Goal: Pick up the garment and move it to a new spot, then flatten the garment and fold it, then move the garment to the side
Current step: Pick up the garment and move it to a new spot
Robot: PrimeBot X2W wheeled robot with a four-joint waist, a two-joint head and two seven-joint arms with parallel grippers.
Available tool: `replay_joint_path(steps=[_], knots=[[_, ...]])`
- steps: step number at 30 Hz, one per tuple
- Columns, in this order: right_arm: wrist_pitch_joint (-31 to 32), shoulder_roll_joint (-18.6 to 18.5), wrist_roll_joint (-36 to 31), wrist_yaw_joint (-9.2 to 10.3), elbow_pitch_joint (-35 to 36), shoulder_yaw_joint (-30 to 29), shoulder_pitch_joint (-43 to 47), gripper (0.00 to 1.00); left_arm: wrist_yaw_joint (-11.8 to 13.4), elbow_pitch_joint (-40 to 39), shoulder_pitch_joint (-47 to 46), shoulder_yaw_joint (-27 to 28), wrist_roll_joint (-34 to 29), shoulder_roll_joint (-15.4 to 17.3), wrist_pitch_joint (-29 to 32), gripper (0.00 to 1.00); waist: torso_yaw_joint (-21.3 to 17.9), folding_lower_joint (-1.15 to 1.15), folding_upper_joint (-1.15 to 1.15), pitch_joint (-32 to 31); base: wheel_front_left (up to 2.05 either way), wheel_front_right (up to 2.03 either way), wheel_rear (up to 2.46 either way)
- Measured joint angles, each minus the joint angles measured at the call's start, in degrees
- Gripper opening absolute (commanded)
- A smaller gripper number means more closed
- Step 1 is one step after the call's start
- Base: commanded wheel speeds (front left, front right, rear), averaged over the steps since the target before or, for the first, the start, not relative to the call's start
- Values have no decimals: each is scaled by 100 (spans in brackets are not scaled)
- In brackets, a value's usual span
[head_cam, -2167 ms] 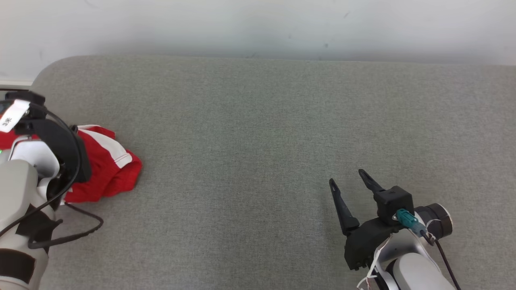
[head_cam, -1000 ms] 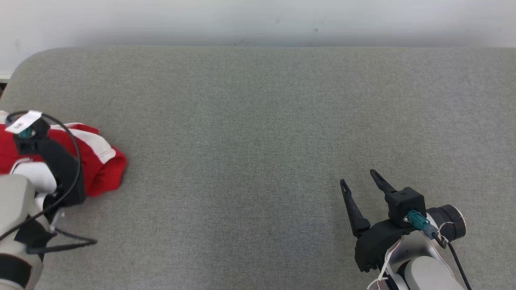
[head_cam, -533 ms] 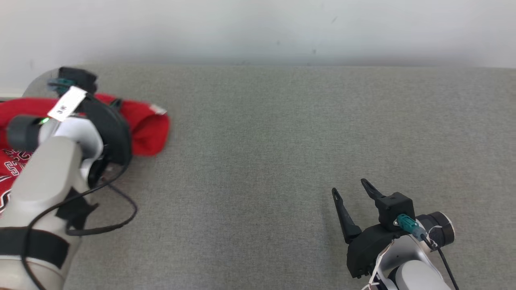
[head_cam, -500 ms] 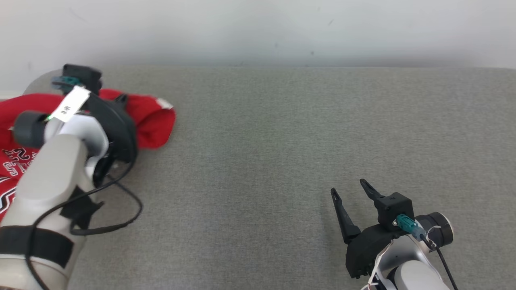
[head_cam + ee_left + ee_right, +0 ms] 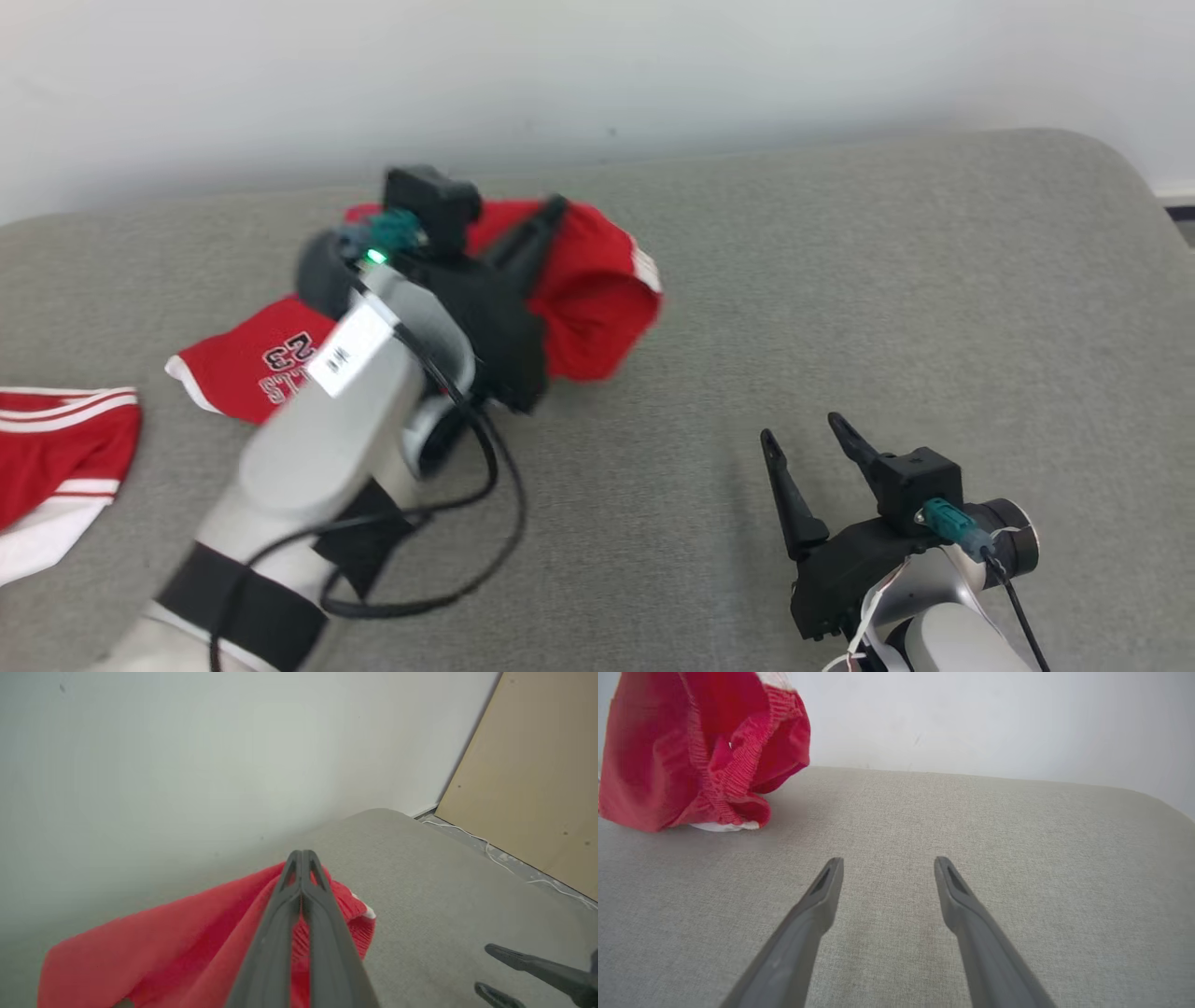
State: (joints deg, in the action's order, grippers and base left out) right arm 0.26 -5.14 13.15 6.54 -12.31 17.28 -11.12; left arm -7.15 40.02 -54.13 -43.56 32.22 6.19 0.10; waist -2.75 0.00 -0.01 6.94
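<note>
The garment (image 5: 597, 299) is red cloth with white trim and a ribbed band, bunched and hanging near the middle back of the grey surface. My left gripper (image 5: 553, 207) is shut on its upper edge. In the left wrist view the closed fingers (image 5: 302, 854) pinch the red garment (image 5: 187, 933), which drapes below them. A red part printed "23" (image 5: 271, 364) shows behind my left forearm; whether it joins the held cloth I cannot tell. My right gripper (image 5: 801, 429) stands open and empty at the lower right. In its wrist view, the gripper (image 5: 887, 861) points over bare fabric, the garment (image 5: 691, 756) at upper left.
The grey padded surface (image 5: 887, 280) ends in a rounded corner at the right, against a white wall. Another red and white cloth (image 5: 56, 448) lies at the far left edge. A tan board (image 5: 537, 788) and a floor cable stand beyond the right end.
The head camera has swung right. My left arm has carried the red garment up and rightwards from the left end towards the middle. The right gripper has stayed open but shifted a little.
</note>
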Motion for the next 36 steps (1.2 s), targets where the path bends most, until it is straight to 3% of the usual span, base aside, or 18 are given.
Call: replay_joint_path(steps=[5, 21, 29, 35, 36], knots=[[-152, 23, 49, 4, -15, -163, -7, 100, 0, -268, 286, -357, 502, -258, -55, 0, -253, 0, 0, 90, 0, 0, 0], [-423, 71, 56, 26, -78, -277, -130, 100, 0, -778, 968, -1301, 1171, -347, -125, 0, -476, 0, 1, 313, 0, 0, 0], [-519, 114, 56, 27, -197, -257, -213, 100, 0, -1116, 867, -1395, 1276, -357, -348, 0, -544, 0, 1, 289, 0, 0, 0], [-560, 142, 56, 52, -264, -143, -242, 100, 0, -942, 768, -1543, 1481, -366, -459, 0, -629, 0, 1, 278, 0, 0, 0], [-565, 145, 56, 52, -269, -121, -242, 100, 0, -880, 781, -1607, 1481, -360, -460, 100, -654, 0, 1, 279, 0, 0, 0]])
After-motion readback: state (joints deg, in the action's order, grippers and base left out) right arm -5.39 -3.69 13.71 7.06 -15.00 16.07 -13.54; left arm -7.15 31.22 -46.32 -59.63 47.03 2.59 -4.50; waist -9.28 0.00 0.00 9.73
